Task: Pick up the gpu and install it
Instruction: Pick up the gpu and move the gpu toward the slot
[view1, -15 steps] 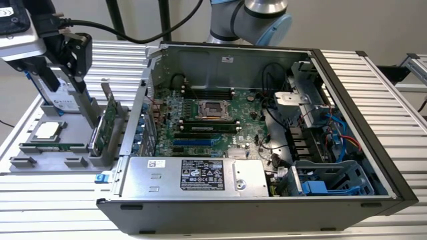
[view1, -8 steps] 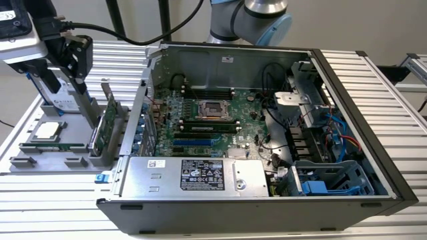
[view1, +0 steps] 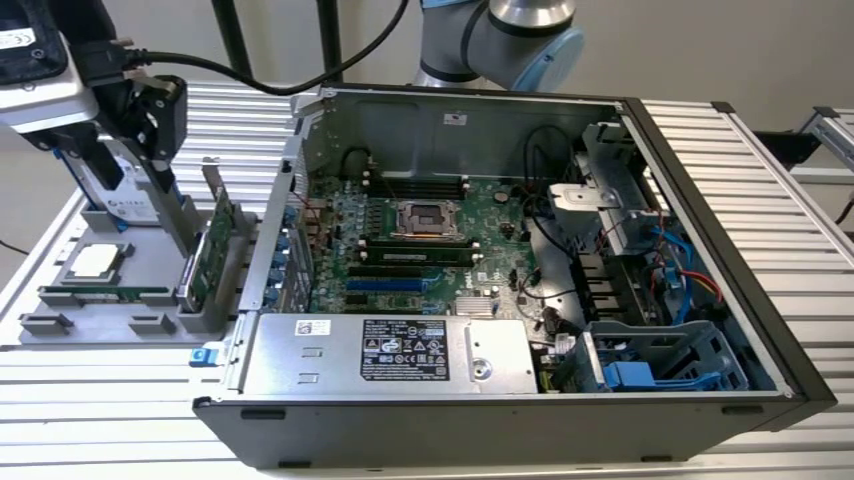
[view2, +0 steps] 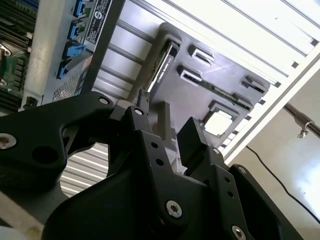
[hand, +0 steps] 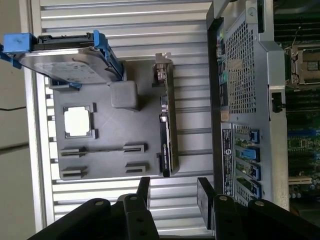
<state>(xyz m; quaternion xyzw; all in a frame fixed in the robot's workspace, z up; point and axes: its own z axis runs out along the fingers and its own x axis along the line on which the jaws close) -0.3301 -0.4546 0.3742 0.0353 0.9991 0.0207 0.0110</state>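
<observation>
We see a ribbed metal table (view1: 134, 410) carrying two things directly: an open computer case (view1: 507, 425) and, just beside it toward the exterior view's left, a grey parts tray (view1: 94, 325).

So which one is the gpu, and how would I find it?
Find the big open computer case; beside it, on the exterior view's left, sits a grey parts tray. The gpu stands on its edge at the tray side nearest the case. It is a thin upright card with a green face, unlike the blue-framed hard drive and flat square chip.
</observation>
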